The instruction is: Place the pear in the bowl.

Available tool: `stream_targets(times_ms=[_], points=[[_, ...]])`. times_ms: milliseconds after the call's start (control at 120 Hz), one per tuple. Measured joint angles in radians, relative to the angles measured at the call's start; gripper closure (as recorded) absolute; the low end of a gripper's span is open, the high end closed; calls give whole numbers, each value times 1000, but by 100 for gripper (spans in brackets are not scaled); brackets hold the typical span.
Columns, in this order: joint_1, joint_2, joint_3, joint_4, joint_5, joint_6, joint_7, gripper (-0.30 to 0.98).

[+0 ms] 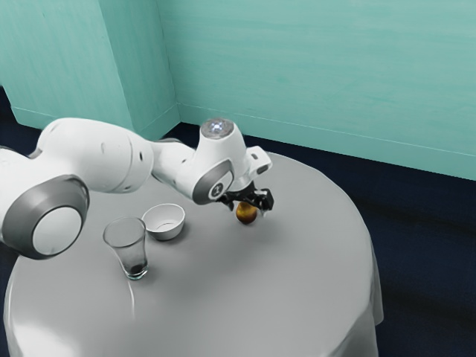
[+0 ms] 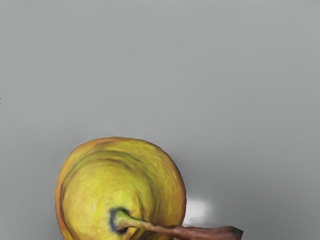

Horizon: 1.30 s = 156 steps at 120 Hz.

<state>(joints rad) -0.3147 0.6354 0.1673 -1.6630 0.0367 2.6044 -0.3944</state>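
Clock: positions are given on the exterior view's face, with twelve at its upper edge.
Black two-finger gripper point(image 1: 248, 211): it is held low over the round table point(image 1: 245, 297), and its fingers point(image 1: 268, 201) are spread, one at each side of the pear; it is not clamped on the fruit.
Pear point(image 2: 120, 185): it is seen between the spread fingers, outside the bowl; its yellow skin is tinged with orange-brown, and its stem end is turned up toward the wrist camera.
Stem point(image 2: 185, 232): it is brown and bent over to one side, reaching past the pear's outline.
White bowl point(image 1: 165, 223): it is set at about nine o'clock from the gripper, well apart from the pear, with its open side up.
Clear flared glass point(image 1: 128, 249): it is stood upright at about eight o'clock from the bowl; its rim is seen close against the bowl's, but whether they are touching cannot be told.
White arm point(image 1: 111, 152): it is brought in from nine o'clock.
Tabletop: it is covered in smooth grey, with a glossy highlight at about seven o'clock.
Room: a teal wall point(image 1: 297, 67) is seen toward twelve, and a dark floor point(image 1: 431, 223) toward three.
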Motion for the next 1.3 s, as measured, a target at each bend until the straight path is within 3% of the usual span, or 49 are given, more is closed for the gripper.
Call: stream_targets(times_ms=[375, 767, 1300], points=[[23, 67, 4, 6, 0, 90, -34, 2], [23, 73, 9, 6, 0, 136, -40, 23], [19, 71, 17, 5, 1, 144, -35, 35]])
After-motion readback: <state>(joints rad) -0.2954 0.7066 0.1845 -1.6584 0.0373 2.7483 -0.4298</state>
